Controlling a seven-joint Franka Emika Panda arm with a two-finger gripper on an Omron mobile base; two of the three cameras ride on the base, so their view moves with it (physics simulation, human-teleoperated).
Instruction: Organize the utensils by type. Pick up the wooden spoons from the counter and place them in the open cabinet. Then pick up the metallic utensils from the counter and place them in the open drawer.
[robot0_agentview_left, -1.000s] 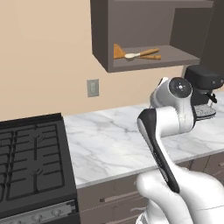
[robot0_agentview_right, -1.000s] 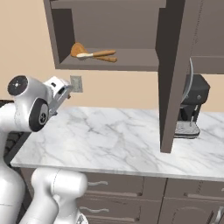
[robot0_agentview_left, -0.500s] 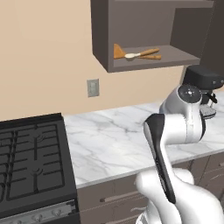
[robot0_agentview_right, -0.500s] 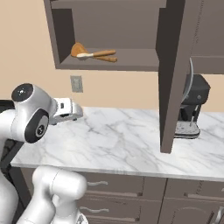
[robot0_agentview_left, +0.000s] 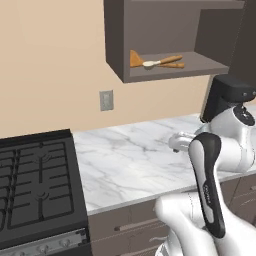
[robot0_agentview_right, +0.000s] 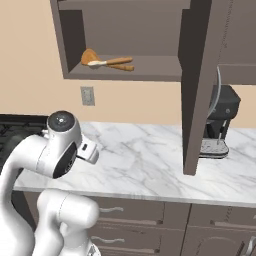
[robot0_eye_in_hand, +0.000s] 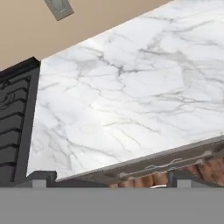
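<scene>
In the left base view, both wooden spoons (robot0_agentview_left: 159, 62) are seen lying on the shelf of the open cabinet (robot0_agentview_left: 170, 70), so the first part is judged done. In the right base view, no metallic utensils are seen on the counter (robot0_agentview_right: 150, 160). In the hand view, the gripper (robot0_eye_in_hand: 109, 177) is spread wide and empty, and the drawer step is judged done.

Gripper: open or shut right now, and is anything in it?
Gripper: open, jaws wide apart and nothing between them, above the counter near its front edge.
</scene>
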